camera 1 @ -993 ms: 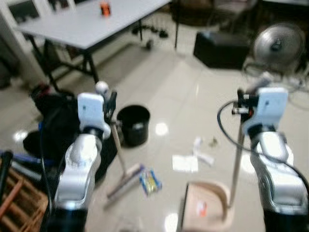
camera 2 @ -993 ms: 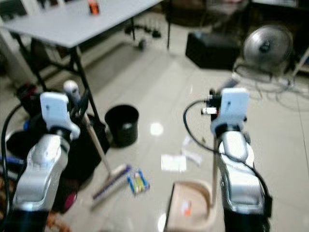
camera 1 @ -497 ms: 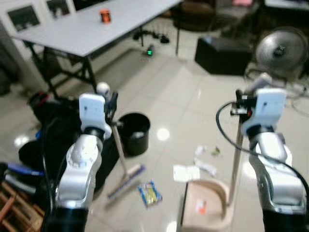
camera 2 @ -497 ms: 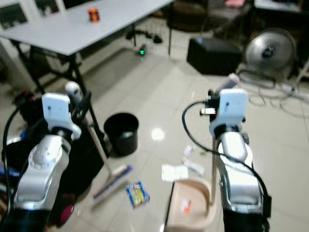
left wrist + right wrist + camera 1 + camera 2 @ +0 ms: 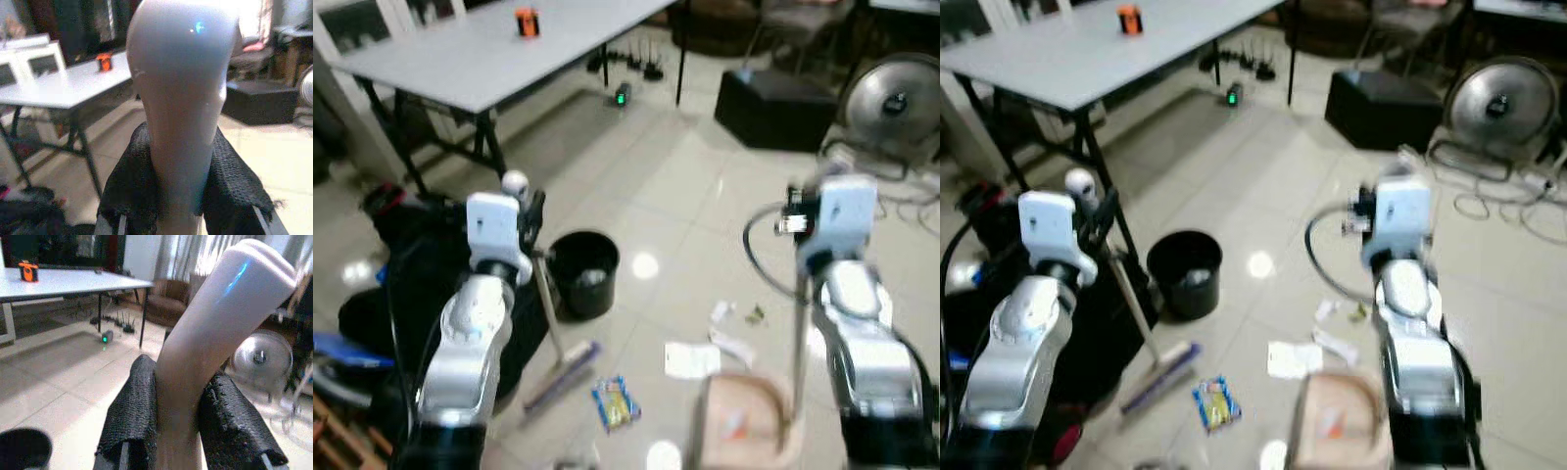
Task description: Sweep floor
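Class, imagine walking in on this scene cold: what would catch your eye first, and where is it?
Probably the left gripper, shut on a broom handle that slants down to the tiled floor, and the right gripper, shut on the upright dustpan handle. Between them lie scraps of paper and a colourful wrapper, beside a black bucket.

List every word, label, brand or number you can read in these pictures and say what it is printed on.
No text can be read.
Snack packet on the floor: coloured print, too blurred to read.
White paper by the dustpan: no legible marks.
Orange object on the grey table: too small to read.
Left end effector and right end effector, on the handles: no labels visible.
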